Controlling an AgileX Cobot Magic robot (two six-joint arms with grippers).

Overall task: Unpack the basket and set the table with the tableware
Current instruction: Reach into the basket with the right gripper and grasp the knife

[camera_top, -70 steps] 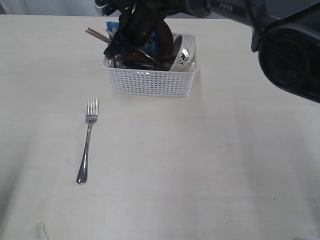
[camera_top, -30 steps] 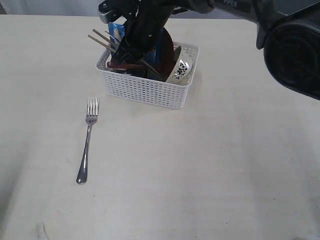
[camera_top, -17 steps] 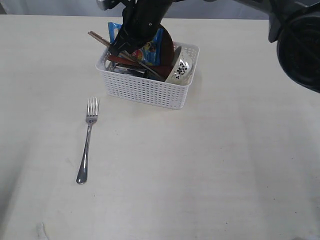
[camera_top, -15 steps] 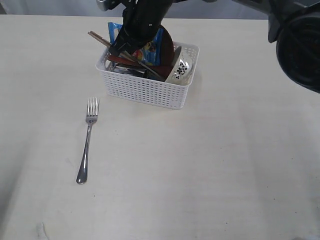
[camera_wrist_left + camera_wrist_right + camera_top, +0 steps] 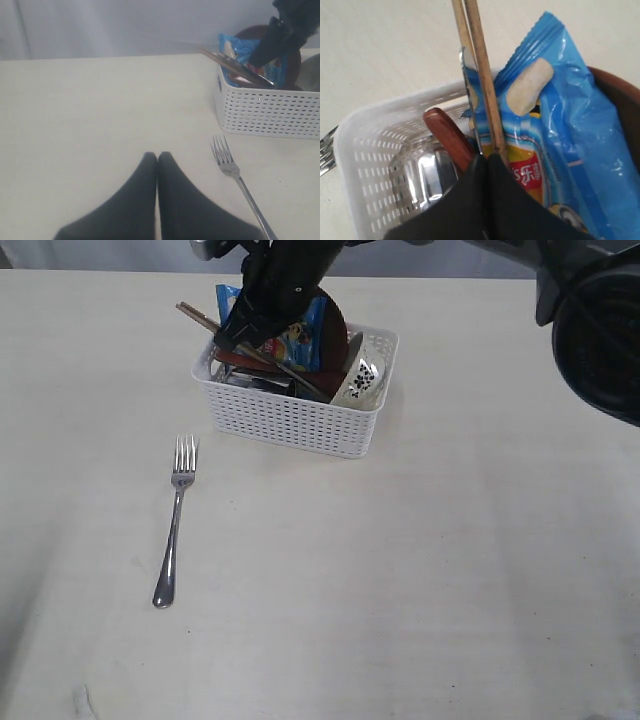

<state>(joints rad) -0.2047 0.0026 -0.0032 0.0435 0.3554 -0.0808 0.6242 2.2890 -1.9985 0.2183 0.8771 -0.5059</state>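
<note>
**Right claw closed among basket contents; one fork laid on desk**

In the exterior view, the basket [image 5: 300, 418] stands on the desk [image 5: 450, 570] toward 12 o'clock, set slightly askew. The following items are in the basket:

- The chopsticks [image 5: 197, 316] jut out over its 10 o'clock corner.
- A blue chips packet [image 5: 300, 337] stands upright.
- A brown plate [image 5: 338, 325] stands on edge behind the packet.
- An off-white bowl [image 5: 362, 372] is tilted at the 3 o'clock end.
- The right wrist view also shows a red-brown wooden spoon [image 5: 451, 140] and a shiny steel item [image 5: 431, 175] lower down. The steel item is too hidden to identify.

The right claw [image 5: 487, 159] is over the basket with its fingers pressed together. The chopsticks run down to its tip beside one finger, and it cannot be told whether they are pinched.

The fork [image 5: 174, 525] lies flat on the desk at 8 o'clock from the basket, apart from it, tines toward 12 o'clock. The left claw [image 5: 157, 157] is pressed together, holds nothing, and sits over bare desk near the fork.
</note>
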